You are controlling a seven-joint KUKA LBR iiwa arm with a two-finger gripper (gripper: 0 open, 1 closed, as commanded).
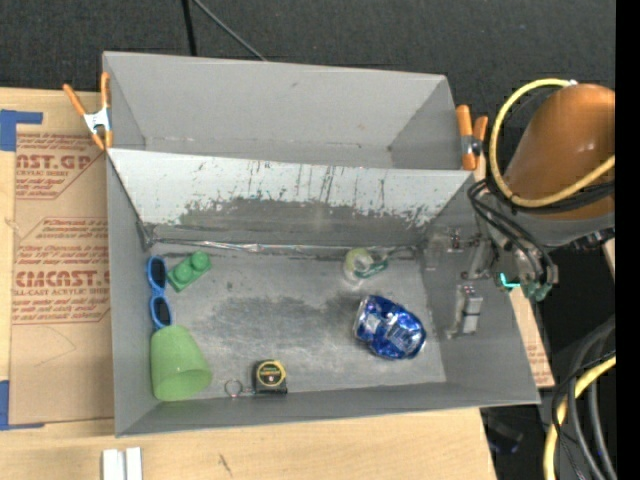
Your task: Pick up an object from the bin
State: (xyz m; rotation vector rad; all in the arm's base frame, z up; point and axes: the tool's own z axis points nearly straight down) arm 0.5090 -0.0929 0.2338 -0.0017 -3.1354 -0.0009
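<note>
1. Grey bin (300, 183) holds scattered things.
2. We see the end effector (467, 308) at its right wall, just beside what may be a crumpled blue wrapper (390, 330); wide or narrow, we cannot tell.

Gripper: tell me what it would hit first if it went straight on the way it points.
Probably bare metal: the gripper points down beside the bin's right wall, nothing under it. The crumpled blue item lies just left of it in the view, seemingly out of line, though depth is unclear.
</note>
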